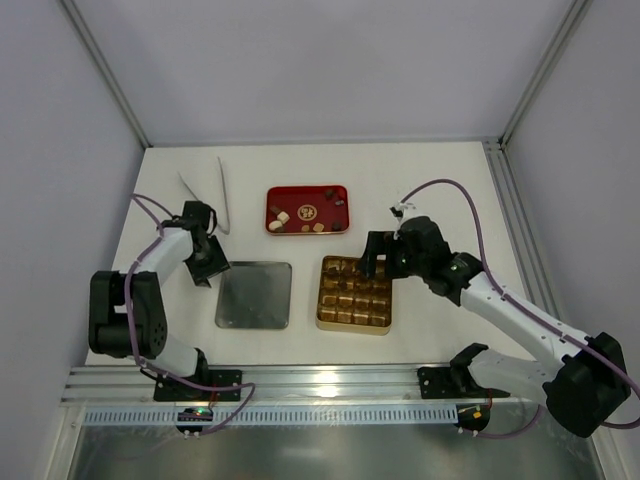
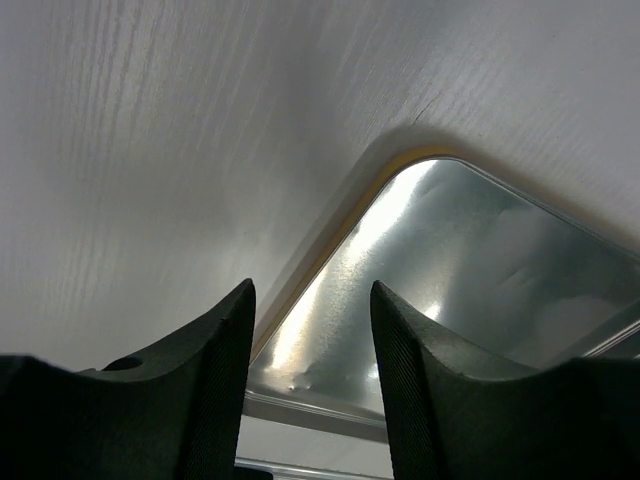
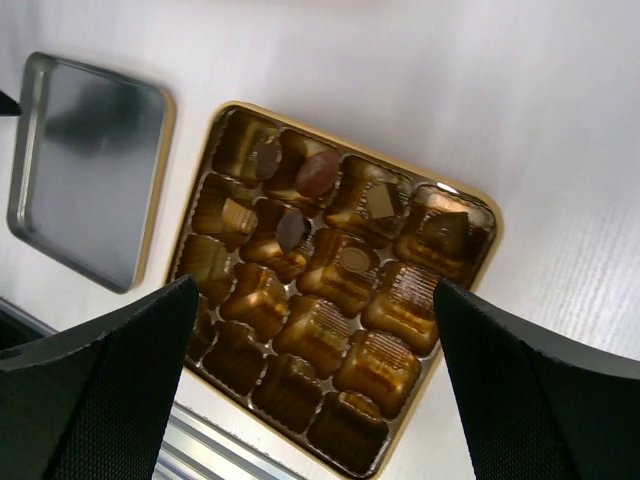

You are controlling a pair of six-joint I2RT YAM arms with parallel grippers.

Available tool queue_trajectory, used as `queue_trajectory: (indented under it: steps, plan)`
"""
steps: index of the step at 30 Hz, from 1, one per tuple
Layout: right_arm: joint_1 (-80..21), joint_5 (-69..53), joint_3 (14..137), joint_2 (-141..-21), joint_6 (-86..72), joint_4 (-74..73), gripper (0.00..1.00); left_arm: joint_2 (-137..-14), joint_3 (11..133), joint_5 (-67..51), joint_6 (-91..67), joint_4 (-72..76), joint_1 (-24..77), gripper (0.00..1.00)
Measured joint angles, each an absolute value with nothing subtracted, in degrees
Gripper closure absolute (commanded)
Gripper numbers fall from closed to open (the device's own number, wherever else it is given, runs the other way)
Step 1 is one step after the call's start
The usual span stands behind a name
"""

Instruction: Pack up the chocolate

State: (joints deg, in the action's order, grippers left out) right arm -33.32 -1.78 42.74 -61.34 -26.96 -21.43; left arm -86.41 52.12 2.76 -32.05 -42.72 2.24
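Top: left pincer [image 1: 206, 268] is hovering at a corner of the silver lid [image 1: 254, 296], right pincer [image 1: 373, 260] over the gold tin [image 1: 354, 328] — chocolate [image 1: 283, 215] is lying in the red tray [image 1: 292, 198] beyond. Left wrist: jaws are standing apart, seemingly empty. Right wrist: jaws are gaping wide — some pieces sitting in cells beneath.

Site is presenting as a robotics lab cell: plain panels [image 1: 300, 60] and metal posts [image 1: 105, 72] are enclosing a white table [image 1: 440, 175]; two robot arms [image 1: 170, 250] are standing on a rail [image 1: 330, 380].
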Motion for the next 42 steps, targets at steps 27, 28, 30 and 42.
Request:
queue_trajectory:
  steps: [27, 28, 30, 42]
  plan:
    - [-42.19, -0.78, 62.22, -84.86, -26.06, -19.64, 0.0, -95.9, 57.84, 0.8, -26.68, -43.42, 2.24, 0.99]
    - [-42.33, -1.04, 63.0, -85.82, -25.89, -19.64, 0.0, -95.9, 58.19, 0.82, -26.35, -43.79, 2.24, 1.0]
    - [-42.59, -1.83, 64.93, -88.09, -25.52, -19.73, 0.0, -95.88, 58.74, 0.82, -26.06, -44.62, 2.24, 1.0]
    - [-43.42, -6.66, 76.66, -99.94, -23.11, -20.84, 0.01, -87.7, 59.22, -0.54, -24.99, -49.36, 2.24, 1.0]
